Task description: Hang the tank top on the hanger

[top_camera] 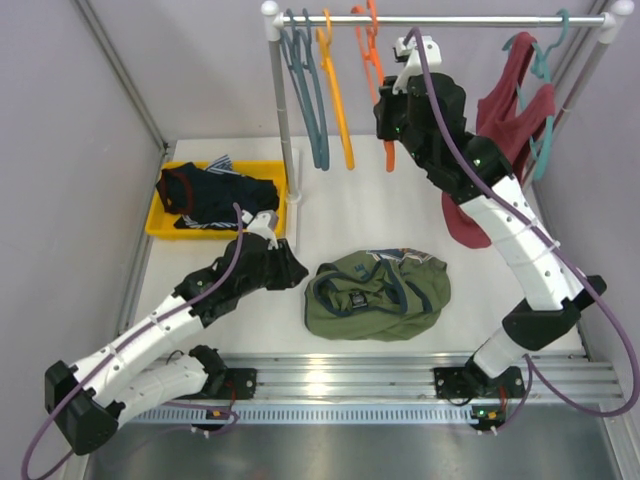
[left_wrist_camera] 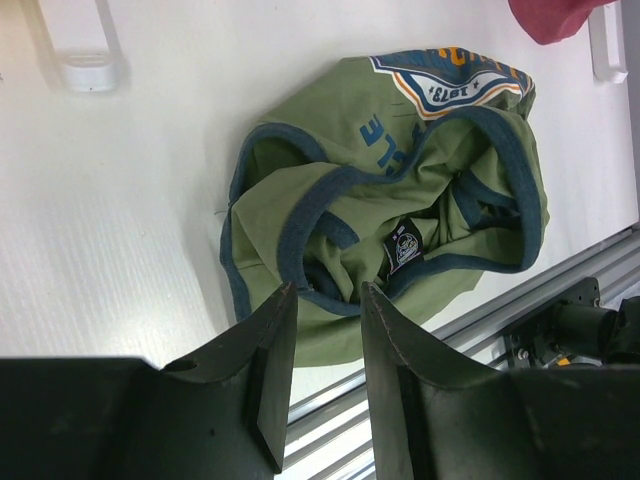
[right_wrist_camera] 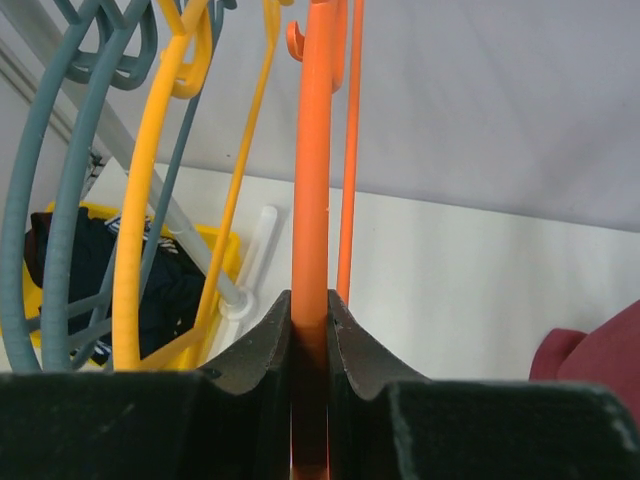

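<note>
White tabletop (top_camera: 350, 215) fills the middle of the overhead view, walled in pale grey, and a clothes rail (top_camera: 450, 19) is seen along the upper edge. The tank top (top_camera: 377, 294) is found crumpled in a heap at lower centre of that view, well apart from the hanger (top_camera: 372, 62), which appears hung by its hook on the rail at upper centre, between a yellow-orange hanger (top_camera: 335, 95) and a dark red tank top (top_camera: 505, 110). The olive garment is judged light, soft and limp, so it can be expected to sag and fold once lifted; a hold is best taken on the navy-trimmed neck or a strap, where the fabric is doubled and the openings can be found. The hanger is judged thin, stiff and rather slick, and liable to swing on the rail. The right gripper (right_wrist_camera: 310, 300) is clamped on one orange arm of the hanger, the bar being pinched between both jaws. The left gripper (left_wrist_camera: 328, 295) is held partly parted with nothing between its jaws, its tips poised in the air well above the table, just off the left edge of the heap; the cloth is not touched.
</note>
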